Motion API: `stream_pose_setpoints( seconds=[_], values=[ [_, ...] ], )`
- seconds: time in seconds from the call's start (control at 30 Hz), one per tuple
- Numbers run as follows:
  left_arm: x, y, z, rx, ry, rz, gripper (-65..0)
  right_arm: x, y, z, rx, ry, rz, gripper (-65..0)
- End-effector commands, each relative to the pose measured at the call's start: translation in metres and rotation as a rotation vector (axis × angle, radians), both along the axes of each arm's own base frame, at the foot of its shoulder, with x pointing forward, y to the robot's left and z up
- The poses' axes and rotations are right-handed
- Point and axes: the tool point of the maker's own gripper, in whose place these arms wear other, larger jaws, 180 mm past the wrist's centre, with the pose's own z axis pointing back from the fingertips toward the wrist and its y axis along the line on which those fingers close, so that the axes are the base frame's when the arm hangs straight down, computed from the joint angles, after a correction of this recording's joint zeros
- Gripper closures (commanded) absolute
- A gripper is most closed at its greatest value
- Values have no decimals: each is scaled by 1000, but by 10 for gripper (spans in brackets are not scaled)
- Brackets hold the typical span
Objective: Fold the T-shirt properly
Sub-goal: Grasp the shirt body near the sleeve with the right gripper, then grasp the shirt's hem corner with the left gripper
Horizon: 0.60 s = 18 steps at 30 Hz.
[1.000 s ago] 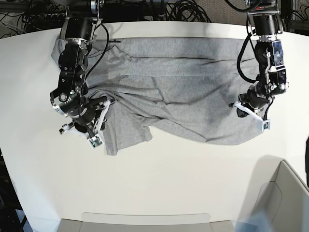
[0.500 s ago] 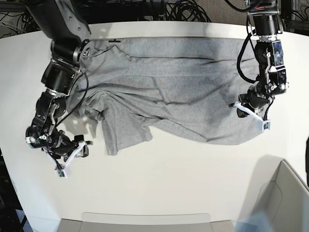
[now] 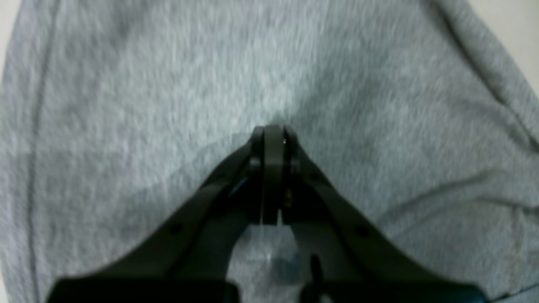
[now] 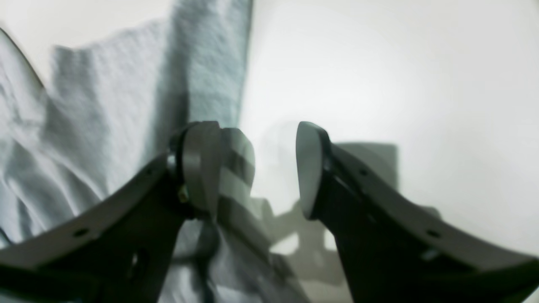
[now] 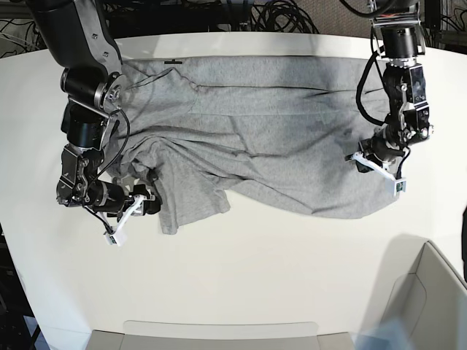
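Two arms: both low over the T-shirt (image 5: 255,131), which lies spread but rumpled across the far half of the white table (image 5: 241,270), one sleeve bunched at the 8 o'clock side.
Change, right gripper (image 5: 130,213): a second ago it was higher up over the sleeve, nearly shut; it then swung out over bare table and now sits just beside the sleeve's edge, at about 8 o'clock of the garment.
Right gripper state: open, jaws spread wide, nothing between them; wrist view shows table in the gap and cloth behind one finger (image 4: 198,164).
Left gripper (image 5: 376,166): unmoved over the second, at the 3 o'clock hem.
Left gripper state: clenched, tips together against the fabric; whether cloth is pinched cannot be told.
Meaning: right gripper lowered and opened, apparently to grasp the sleeve; no fold made yet.
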Motion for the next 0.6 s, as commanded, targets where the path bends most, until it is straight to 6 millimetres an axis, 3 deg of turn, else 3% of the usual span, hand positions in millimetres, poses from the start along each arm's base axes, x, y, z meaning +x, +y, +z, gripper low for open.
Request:
stream_pose_setpoints(
  seconds=[0.0,0.2,0.57],
  values=[
    [10,5,14,12,-45,0,0,15,1,16,16,-49,2,-290],
    [11,5,15,12,-47,0,0,15,33,2,87,-18,34,-290],
    [13,7,17,10,-54,5,-18,16,59,1,110,-13,75,-290]
  ],
)
